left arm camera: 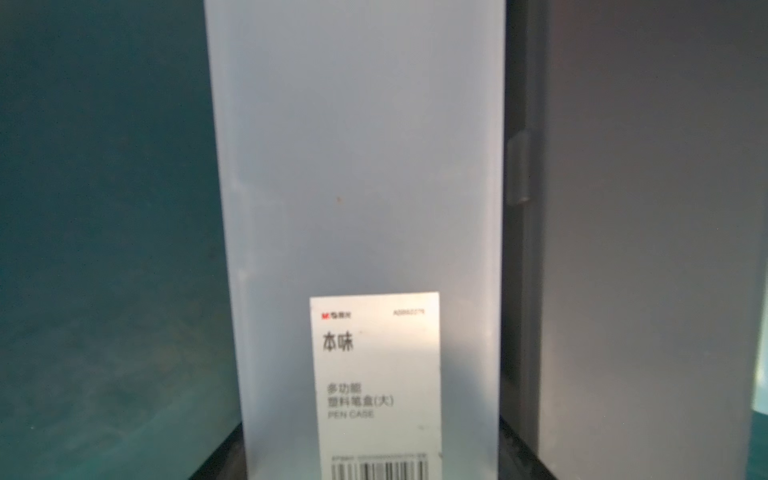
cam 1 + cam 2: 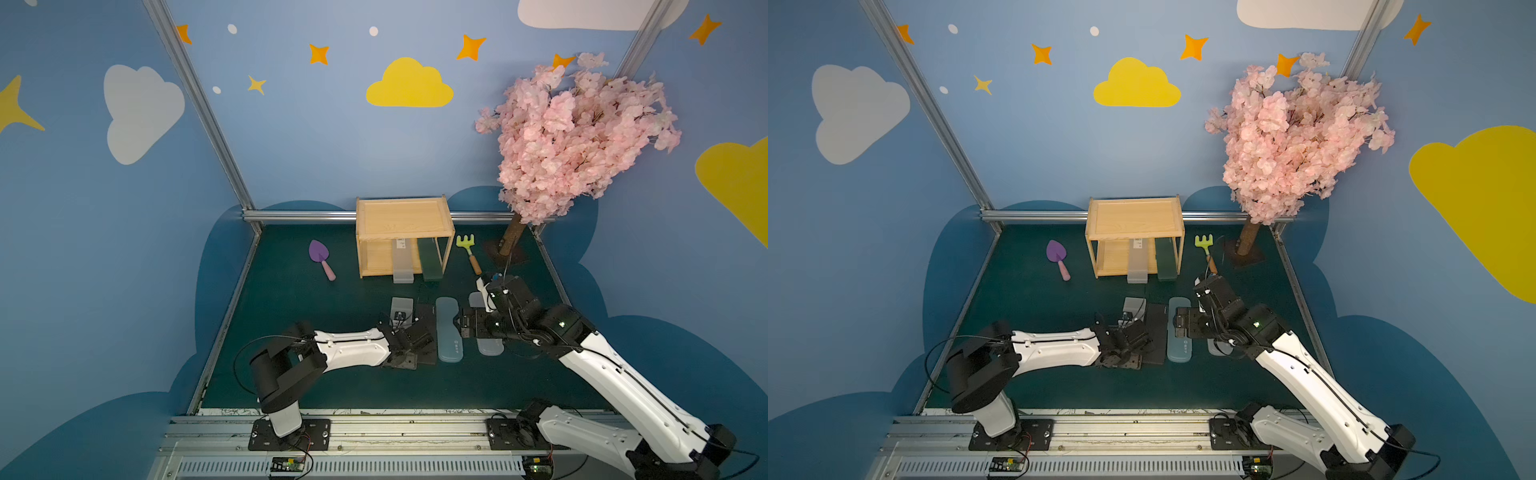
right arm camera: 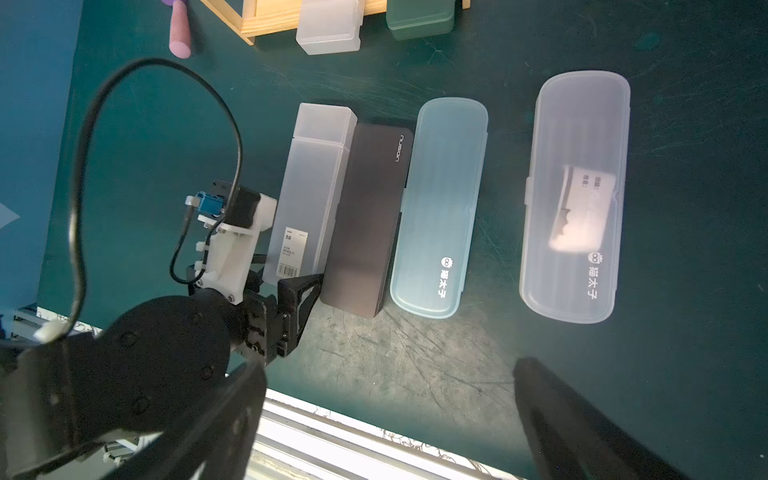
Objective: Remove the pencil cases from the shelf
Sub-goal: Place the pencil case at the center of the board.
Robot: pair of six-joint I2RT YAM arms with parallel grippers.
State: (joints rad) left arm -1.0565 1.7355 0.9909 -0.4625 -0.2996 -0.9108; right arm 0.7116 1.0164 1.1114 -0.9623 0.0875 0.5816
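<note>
Left gripper (image 3: 282, 277) is pinching the labelled frosted case (image 3: 307, 195) by its near end, seemingly lining it beside the black case (image 3: 365, 216); right gripper (image 3: 390, 395) is hanging spread, empty; another frosted case (image 2: 402, 259) and green case (image 2: 430, 259) are sitting in the shelf (image 2: 401, 216).

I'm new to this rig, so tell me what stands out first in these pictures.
The pink tree in the back right corner stands out first. At back centre stands the shelf, a frosted case and a green case jutting from its lower tier. In front, a second frosted case, black case, blue case and clear case lie in a row.
</note>
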